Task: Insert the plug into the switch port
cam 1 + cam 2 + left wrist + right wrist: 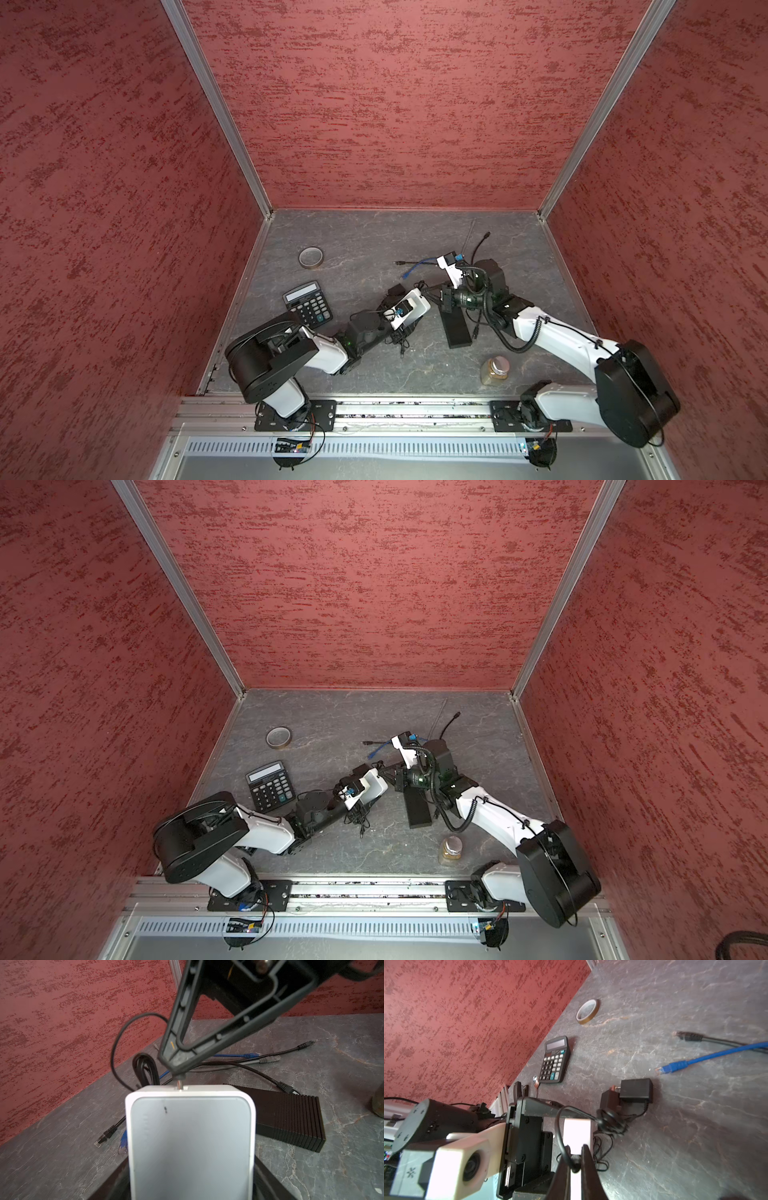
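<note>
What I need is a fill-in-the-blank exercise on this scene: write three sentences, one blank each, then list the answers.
1. The left gripper holds the ____ switch.
2. The plug at the switch's edge is pinched by the ____.
3. The Ethernet cable whose end lies nearest the power adapter is ____.
Missing words: white; right gripper; blue.

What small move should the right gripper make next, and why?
Probably ease the plug straight into the white switch: the right gripper is shut on it, and its tip meets a port on the switch's edge but seems not fully in.
</note>
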